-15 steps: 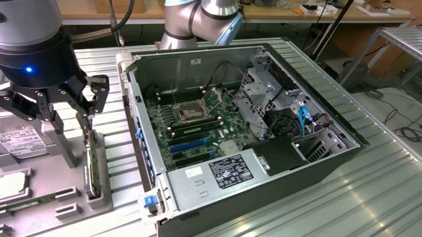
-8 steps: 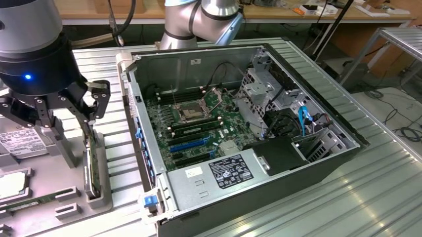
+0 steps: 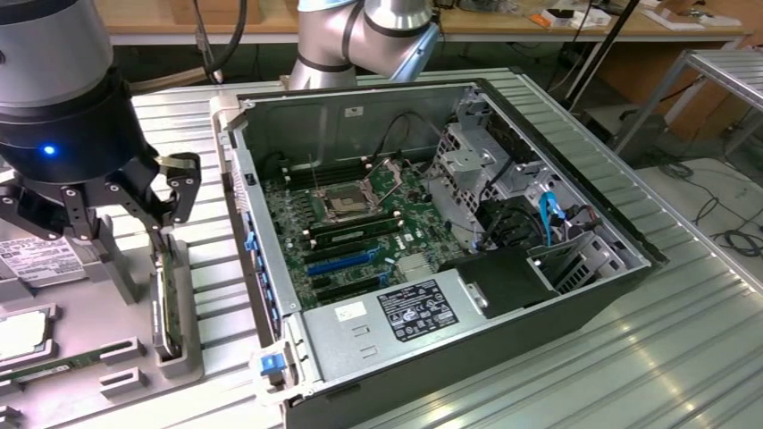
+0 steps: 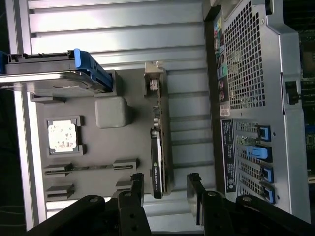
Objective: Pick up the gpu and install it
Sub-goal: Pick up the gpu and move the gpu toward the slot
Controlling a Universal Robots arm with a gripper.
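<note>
The gpu (image 4: pixel 158 152), a thin black card with a silver end bracket (image 4: pixel 153 81), stands on edge in a slot of the grey parts tray (image 4: pixel 133 132). My gripper (image 4: pixel 166 191) hovers over the card's end away from the bracket, open, with one black finger (image 4: pixel 137 189) on either side and a gap to the card on both. In the exterior view the gripper (image 3: pixel 129 228) hangs at the left, just above the gpu (image 3: pixel 167 308). The open computer case (image 3: pixel 256 206) lies beside the tray with its motherboard and blue expansion slots (image 3: pixel 343 260) exposed.
On the tray also lie a hard drive in a blue-tabbed caddy (image 4: pixel 54 76), a processor chip (image 4: pixel 62 135), green memory sticks (image 4: pixel 88 167) and a grey block (image 4: pixel 110 112). The case's perforated back panel (image 4: pixel 251 73) stands close beside the gpu. Ribbed metal tabletop (image 3: pixel 667 357) surrounds everything.
</note>
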